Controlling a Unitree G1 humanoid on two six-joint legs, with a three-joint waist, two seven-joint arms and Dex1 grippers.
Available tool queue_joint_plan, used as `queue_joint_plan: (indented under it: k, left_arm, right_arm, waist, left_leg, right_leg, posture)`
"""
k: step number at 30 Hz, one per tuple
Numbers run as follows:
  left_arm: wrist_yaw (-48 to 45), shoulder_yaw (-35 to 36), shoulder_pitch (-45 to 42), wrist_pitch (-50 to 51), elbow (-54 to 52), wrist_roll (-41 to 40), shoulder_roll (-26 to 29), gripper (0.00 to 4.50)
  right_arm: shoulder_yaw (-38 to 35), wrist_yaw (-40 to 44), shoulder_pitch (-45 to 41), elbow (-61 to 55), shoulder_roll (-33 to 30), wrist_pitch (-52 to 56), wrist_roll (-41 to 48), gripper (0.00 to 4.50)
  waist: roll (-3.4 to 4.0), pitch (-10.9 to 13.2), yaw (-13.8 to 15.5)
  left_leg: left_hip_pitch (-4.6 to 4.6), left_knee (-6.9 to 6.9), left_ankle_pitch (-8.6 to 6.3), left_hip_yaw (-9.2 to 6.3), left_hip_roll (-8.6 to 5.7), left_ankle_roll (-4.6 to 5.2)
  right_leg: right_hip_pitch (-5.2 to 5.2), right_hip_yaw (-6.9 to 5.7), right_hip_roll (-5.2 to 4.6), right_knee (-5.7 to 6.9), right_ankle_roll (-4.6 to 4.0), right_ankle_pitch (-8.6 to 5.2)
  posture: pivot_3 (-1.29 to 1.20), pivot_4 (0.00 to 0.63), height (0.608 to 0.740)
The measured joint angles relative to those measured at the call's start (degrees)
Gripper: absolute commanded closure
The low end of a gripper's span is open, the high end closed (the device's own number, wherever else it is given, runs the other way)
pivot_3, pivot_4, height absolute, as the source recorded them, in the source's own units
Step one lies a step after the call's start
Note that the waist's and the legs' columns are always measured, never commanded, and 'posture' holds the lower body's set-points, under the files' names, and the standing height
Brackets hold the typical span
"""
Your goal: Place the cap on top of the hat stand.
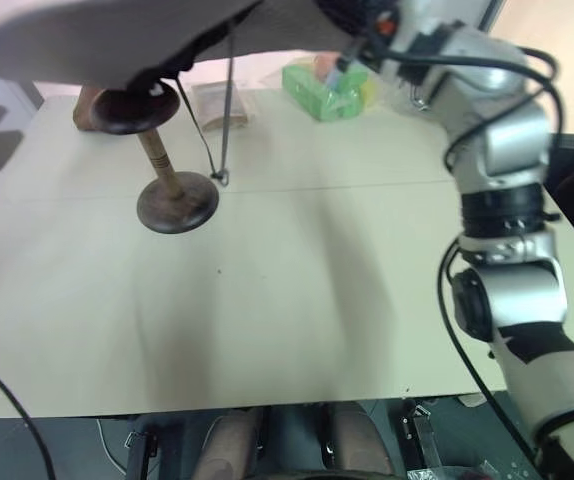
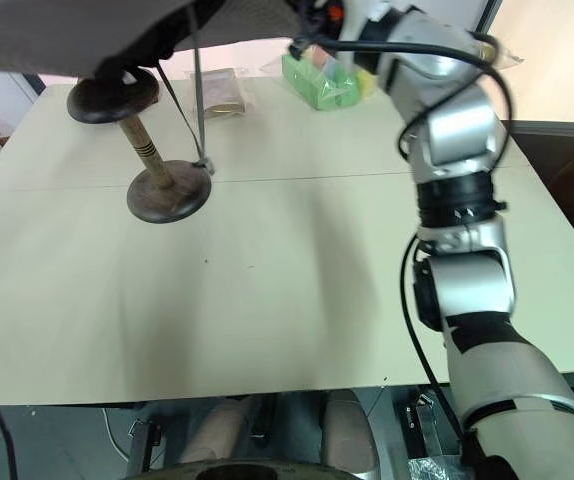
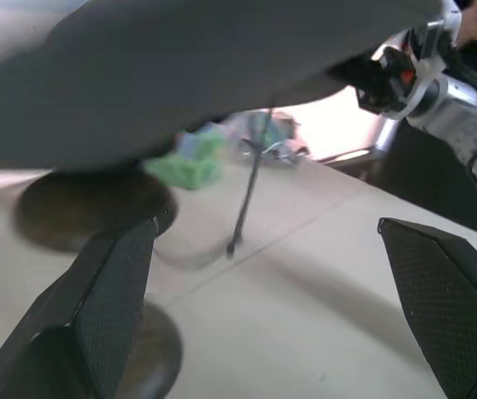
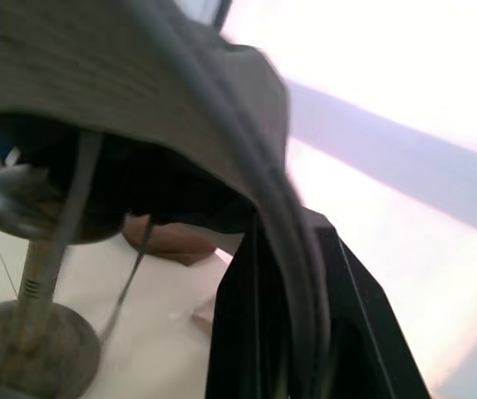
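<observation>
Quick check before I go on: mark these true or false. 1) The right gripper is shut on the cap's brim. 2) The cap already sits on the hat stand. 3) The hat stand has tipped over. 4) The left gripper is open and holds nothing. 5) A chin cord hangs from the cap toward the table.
1) True: the right gripper is shut on the cap at its brim.
2) False: the cap is held in the air just above the hat stand, not resting on it.
3) False: the stand is upright on its round base.
4) True: the left gripper is open and holds nothing.
5) True: the chin cord hangs down near the table.
</observation>
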Motion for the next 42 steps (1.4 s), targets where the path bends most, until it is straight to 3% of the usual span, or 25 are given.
queue_joint_plan:
  k: [4, 8, 11, 16, 25, 39, 42]
  left_arm:
    - [1.7, 7.7, 6.0, 2.4, -2.2, -1.0, -0.2, 0.00]
    - [2.9, 15.0, 9.9, 4.6, -2.7, -1.7, -0.2, 0.00]
    - [2.6, 21.3, 15.6, 5.5, -1.5, -0.9, -0.2, 0.00]
    - [2.7, 25.5, 17.8, 5.0, 3.4, 0.5, 1.9, 0.00]
    - [0.6, 22.1, 18.2, 2.9, 5.2, 1.5, 4.9, 0.00]
    - [-7.2, 13.1, 21.0, -5.3, 7.3, 8.4, 7.1, 0.00]
    - [-8.4, 11.7, 20.7, -7.4, 8.4, 9.3, 7.1, 0.00]
  right_arm:
    - [2.4, -0.2, -3.3, 11.8, 5.7, -8.4, -3.6, 4.47]
    - [4.8, -1.1, -4.2, 16.2, 7.7, -15.6, -7.9, 4.47]
    - [8.5, -1.5, 0.6, 13.2, 8.9, -22.9, -11.9, 4.47]
    - [13.6, -5.9, 12.1, 8.9, 9.5, -31.5, -19.4, 4.47]
    - [16.8, -22.2, 20.3, 12.9, 12.0, -40.7, -29.0, 4.47]
    - [21.4, -33.0, 23.4, 17.9, 10.4, -46.7, -39.9, 4.47]
    - [21.7, -33.7, 22.7, 17.9, 9.8, -47.4, -41.3, 3.55]
  waist:
    - [0.00, 0.0, -0.1]
    - [0.02, 0.0, -0.1]
    - [-0.07, 0.0, -0.3]
    - [-0.12, -0.1, -0.1]
    - [-0.18, -0.1, -0.2]
    - [-0.21, -0.1, -0.1]
    - [-0.22, -0.1, -0.1]
  left_leg:
    - [0.00, -0.02, 0.08, -0.01, 0.03, -0.15]
    - [0.03, -0.06, 0.09, -0.04, 0.05, -0.22]
    - [0.15, -0.31, 0.15, -0.01, 0.08, -0.31]
    - [0.25, -0.44, 0.24, -0.01, 0.22, -0.50]
    - [0.95, -1.18, 0.44, 0.00, 0.79, -1.02]
    - [0.98, -1.29, 0.46, 0.04, 1.08, -1.25]
    - [0.98, -1.30, 0.46, 0.04, 1.09, -1.26]
  right_leg:
    - [-0.08, 0.12, 0.15, 0.01, -0.04, 0.15]
    - [-0.14, 0.14, 0.21, 0.06, -0.07, 0.17]
    - [-0.19, 0.28, 0.29, 0.05, -0.08, 0.17]
    - [-0.21, 0.35, 0.60, 0.06, -0.22, 0.23]
    - [-0.01, 0.62, 1.05, -0.11, -0.79, 0.38]
    - [-0.08, 0.64, 1.36, -0.10, -1.07, 0.39]
    - [-0.08, 0.64, 1.37, -0.10, -1.07, 0.39]
  posture:
    - [0.00, 0.150, 0.735]
    - [0.00, 0.150, 0.735]
    - [0.00, 0.150, 0.735]
    - [0.00, 0.150, 0.735]
    - [0.00, 0.150, 0.735]
    - [0.00, 0.150, 0.735]
    - [0.00, 0.150, 0.735]
